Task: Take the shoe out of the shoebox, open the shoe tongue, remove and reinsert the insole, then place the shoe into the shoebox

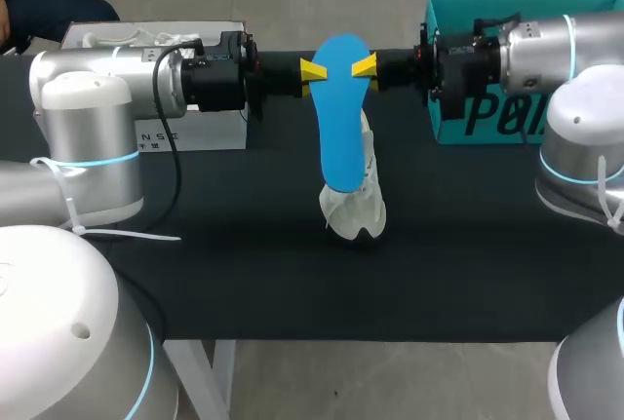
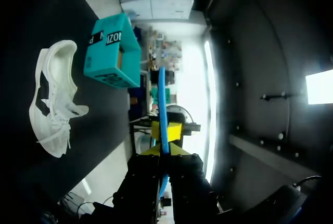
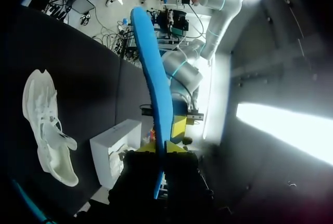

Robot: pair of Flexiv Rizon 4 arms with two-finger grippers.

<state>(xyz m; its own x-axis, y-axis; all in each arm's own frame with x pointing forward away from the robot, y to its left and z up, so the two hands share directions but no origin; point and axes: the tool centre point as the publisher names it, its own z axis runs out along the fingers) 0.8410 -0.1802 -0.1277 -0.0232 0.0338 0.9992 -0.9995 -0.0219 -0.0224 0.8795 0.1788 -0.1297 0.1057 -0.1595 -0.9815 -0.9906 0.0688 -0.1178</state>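
Observation:
A blue insole [image 1: 341, 113] hangs in the air above the table's middle, gripped at its upper part from both sides. My left gripper [image 1: 313, 70] is shut on its left edge and my right gripper [image 1: 364, 67] is shut on its right edge. In the left wrist view the insole [image 2: 162, 99] runs edge-on between my left gripper's [image 2: 165, 152] fingers. It does the same in the right wrist view, where the insole [image 3: 153, 73] passes through my right gripper [image 3: 161, 148]. The white shoe [image 1: 357, 204] lies on the black table under the insole. The teal shoebox [image 1: 487, 123] stands at the back right.
A white box [image 1: 190, 128] stands at the back left, behind my left arm. The black table [image 1: 244, 274] stretches out in front of the shoe towards its near edge.

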